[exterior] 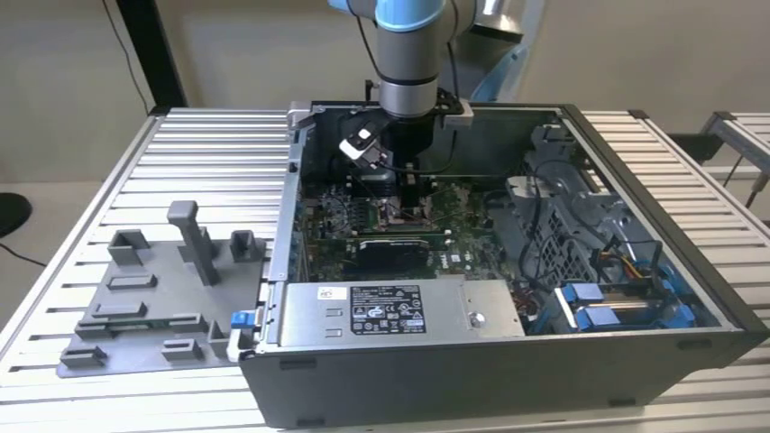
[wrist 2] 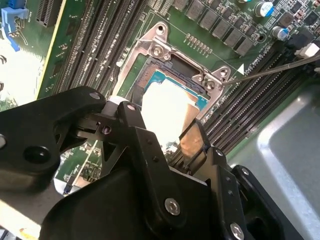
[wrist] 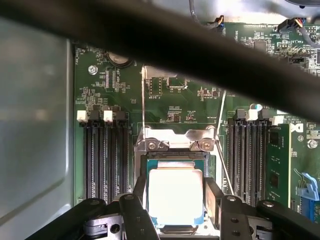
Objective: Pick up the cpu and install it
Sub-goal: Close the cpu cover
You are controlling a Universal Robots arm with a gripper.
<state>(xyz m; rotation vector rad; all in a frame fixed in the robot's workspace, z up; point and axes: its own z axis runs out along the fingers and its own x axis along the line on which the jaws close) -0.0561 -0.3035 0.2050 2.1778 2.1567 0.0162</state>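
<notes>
The cpu (wrist: 175,197), a pale silver square on a green-edged base, is held just above the motherboard socket with its metal frame (wrist: 172,144). My gripper (wrist: 176,192) reaches straight down into the computer case (exterior: 673,352), with one black finger against each side of the chip. In the second wrist view the cpu (wrist 2: 167,112) glares white between the fingers (wrist 2: 131,116), and the gripper (wrist 2: 162,127) is shut on it. The exterior view has the gripper (exterior: 413,197) low over the board at the middle of the case.
Dark memory slots (wrist: 100,160) run along both sides of the socket. A thin metal lever (wrist 2: 272,69) sticks out beside the frame. The grey power supply box (exterior: 385,311) fills the case front. A grey parts fixture (exterior: 157,307) sits on the slatted table at the exterior view's left.
</notes>
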